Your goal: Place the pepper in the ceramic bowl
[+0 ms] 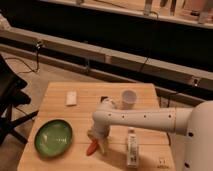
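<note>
While the robot's white arm (pixel 145 120) bends low over the pale wooden desk (pixel 85 107), its gripper (pixel 99 144) sits at the upper end of the small tapered orange-red pepper (pixel 91 149). The pepper is near the desk's front edge, just beside the round glossy green ceramic bowl (pixel 53 137) and outside it. Whether the gripper has hold of it cannot be told. A small white cup (pixel 129 98) stands behind the arm.

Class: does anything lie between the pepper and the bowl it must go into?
Nothing visible does. The pepper lies at the gripper, just right of the bowl, with only table between them. The cup and bottle stand farther right.
</note>
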You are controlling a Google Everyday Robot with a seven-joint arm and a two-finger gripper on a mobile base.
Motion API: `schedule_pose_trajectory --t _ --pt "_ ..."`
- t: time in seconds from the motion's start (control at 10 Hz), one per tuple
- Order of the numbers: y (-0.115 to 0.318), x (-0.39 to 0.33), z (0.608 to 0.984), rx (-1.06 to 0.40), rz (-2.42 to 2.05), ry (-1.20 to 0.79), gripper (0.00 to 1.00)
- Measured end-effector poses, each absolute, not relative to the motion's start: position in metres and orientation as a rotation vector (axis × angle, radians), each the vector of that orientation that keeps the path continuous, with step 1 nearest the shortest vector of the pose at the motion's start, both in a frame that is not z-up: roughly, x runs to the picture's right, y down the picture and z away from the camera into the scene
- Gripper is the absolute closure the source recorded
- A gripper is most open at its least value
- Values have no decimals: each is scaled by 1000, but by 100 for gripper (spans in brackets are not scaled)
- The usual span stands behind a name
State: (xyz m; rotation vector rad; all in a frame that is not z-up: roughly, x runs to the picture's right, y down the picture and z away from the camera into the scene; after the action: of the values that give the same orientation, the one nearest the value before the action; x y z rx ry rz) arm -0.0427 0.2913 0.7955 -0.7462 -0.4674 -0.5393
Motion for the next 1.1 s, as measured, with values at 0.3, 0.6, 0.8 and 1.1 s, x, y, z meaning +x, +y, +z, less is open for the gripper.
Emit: schedule_pose_trajectory --t 0.3,0.6,0.8,1.1 --pt "290 -38 791 -752 -544 -463 80" --pt "289 -39 794 -750 -538 -465 65" --pt "288 -39 793 -748 -541 -466 84" --pt "280 -46 790 -739 -552 -468 90"
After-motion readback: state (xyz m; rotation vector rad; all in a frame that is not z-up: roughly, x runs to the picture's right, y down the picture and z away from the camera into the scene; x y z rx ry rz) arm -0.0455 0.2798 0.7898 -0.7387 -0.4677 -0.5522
